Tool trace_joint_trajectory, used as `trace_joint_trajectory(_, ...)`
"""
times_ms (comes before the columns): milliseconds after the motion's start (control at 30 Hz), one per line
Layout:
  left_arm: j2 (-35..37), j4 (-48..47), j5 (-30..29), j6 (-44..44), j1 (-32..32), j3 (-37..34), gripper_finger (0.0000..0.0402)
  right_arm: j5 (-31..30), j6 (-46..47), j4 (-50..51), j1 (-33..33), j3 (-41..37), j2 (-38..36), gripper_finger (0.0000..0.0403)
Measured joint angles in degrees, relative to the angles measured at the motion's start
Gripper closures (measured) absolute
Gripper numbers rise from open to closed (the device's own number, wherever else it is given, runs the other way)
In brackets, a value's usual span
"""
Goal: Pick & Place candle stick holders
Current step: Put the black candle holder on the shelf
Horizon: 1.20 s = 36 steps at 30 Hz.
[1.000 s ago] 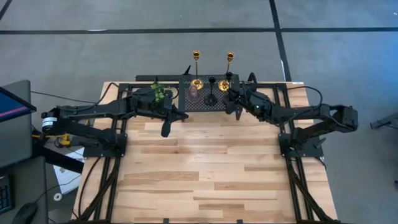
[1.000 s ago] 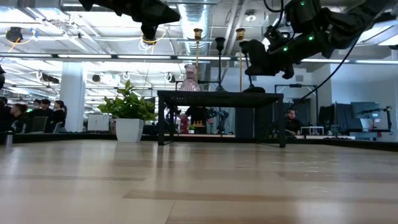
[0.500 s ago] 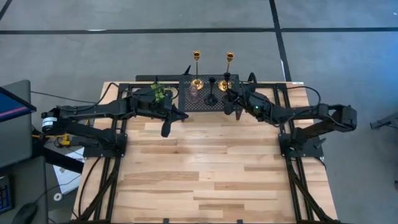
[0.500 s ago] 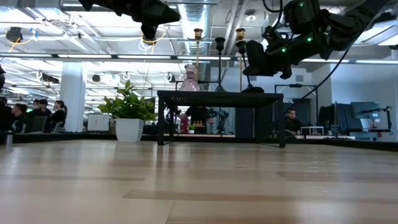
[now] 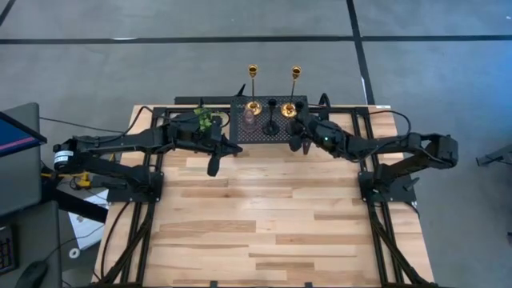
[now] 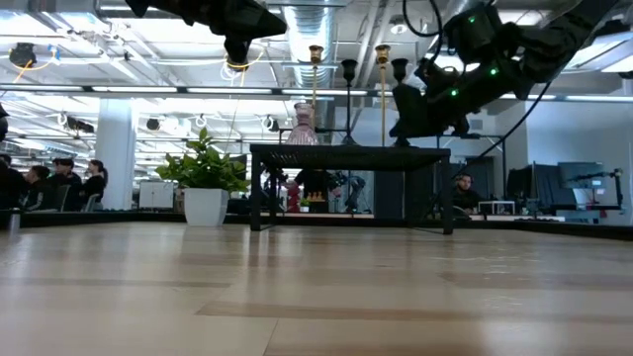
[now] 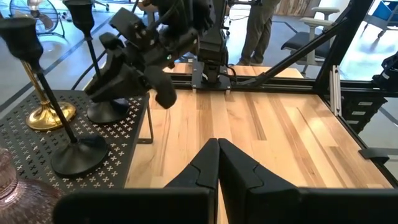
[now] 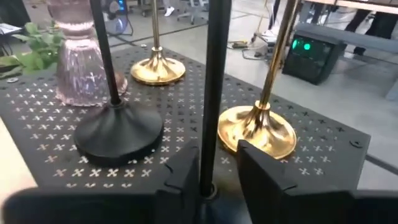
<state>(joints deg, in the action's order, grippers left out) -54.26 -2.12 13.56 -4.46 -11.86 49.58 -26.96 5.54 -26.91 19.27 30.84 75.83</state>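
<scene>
Between my right gripper's part-open fingers, black holder's stem stands vertical, unclamped; left arm farther.

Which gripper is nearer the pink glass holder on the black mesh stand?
Left. The left gripper hangs just off the stand's left front corner, near the pink glass holder. The right gripper is at the stand's opposite end, its jaws around a black holder's stem.

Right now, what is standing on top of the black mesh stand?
On the mesh stand: two gold holders, a pink glass one, and two black ones. The right pincer covers the nearer black one's base.
</scene>
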Motion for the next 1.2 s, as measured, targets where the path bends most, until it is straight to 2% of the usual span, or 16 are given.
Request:
trace_joint_trajectory(167, 0.00, 0.03, 0.00, 0.01, 0.02, 0.02, 0.0396, 0.03, -0.13, 0.47, -1.17, -0.07, -0.25, 0.0257)
trace_joint_trajectory(433, -0.02, 0.01, 0.00, 0.01, 0.01, 0.02, 0.0396, 0.01, -0.87, 1.34, -1.67, -0.01, -6.68, 0.0171)
trace_joint_trajectory(667, -0.01, 0.01, 0.00, 0.01, 0.01, 0.02, 0.0396, 0.02, -1.42, 10.54, -5.33, 0.04, -16.71, 0.0161)
trace_joint_trajectory(800, -0.01, 0.01, 0.00, 0.01, 0.02, 0.02, 0.0396, 0.12, 1.06, 15.86, -8.89, 0.06, -21.42, 0.0183)
trace_joint_trajectory(900, 0.00, 0.01, 0.00, 0.01, 0.02, 0.02, 0.0396, 0.11, 4.51, 19.82, -11.18, 0.06, -23.45, 0.0216)
trace_joint_trajectory(1000, -0.01, 0.01, 0.00, 0.01, 0.01, 0.02, 0.0396, 0.10, 4.92, 22.54, -12.71, 0.08, -23.80, 0.0267)
trace_joint_trajectory(1167, 0.00, 0.01, 0.00, 0.19, 0.02, 0.02, 0.0396, 0.09, 5.03, 23.37, -12.30, 0.14, -21.75, 0.0381)
trace_joint_trajectory(1200, 0.00, 0.01, 0.00, 0.21, 0.00, 0.02, 0.0396, 0.10, 5.06, 23.32, -12.09, 0.14, -21.00, 0.0391)
